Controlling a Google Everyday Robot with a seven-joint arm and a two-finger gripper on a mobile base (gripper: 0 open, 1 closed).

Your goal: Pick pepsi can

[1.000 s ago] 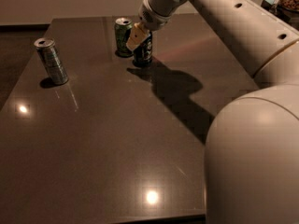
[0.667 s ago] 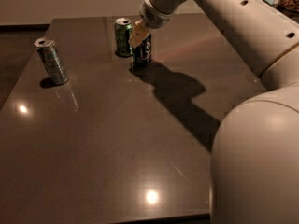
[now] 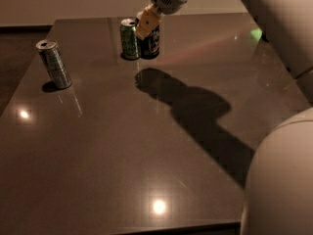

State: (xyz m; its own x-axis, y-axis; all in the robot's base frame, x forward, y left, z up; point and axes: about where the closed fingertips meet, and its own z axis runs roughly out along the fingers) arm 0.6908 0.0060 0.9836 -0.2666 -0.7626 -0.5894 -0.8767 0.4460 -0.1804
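Observation:
The pepsi can [image 3: 151, 42] is dark blue with a pale logo, at the far middle of the dark table [image 3: 122, 146]. My gripper [image 3: 148, 24] comes down from the top of the view and is shut on the can's upper part, with a tan finger [image 3: 146, 23] across its front. The can hangs a little above the table, and its shadow lies apart from it, nearer the camera. My white arm [image 3: 274, 28] runs along the right side.
A green can [image 3: 129, 38] stands upright just left of the pepsi can, almost touching it. A silver-grey can [image 3: 54, 64] stands upright at the left side of the table. The arm's large shadow [image 3: 195, 111] crosses the table's middle. The robot's white body [image 3: 283, 180] fills the lower right.
The gripper has risen with the pepsi can in it. The can has left the table and its shadow has separated from it. The other two cans have not moved.

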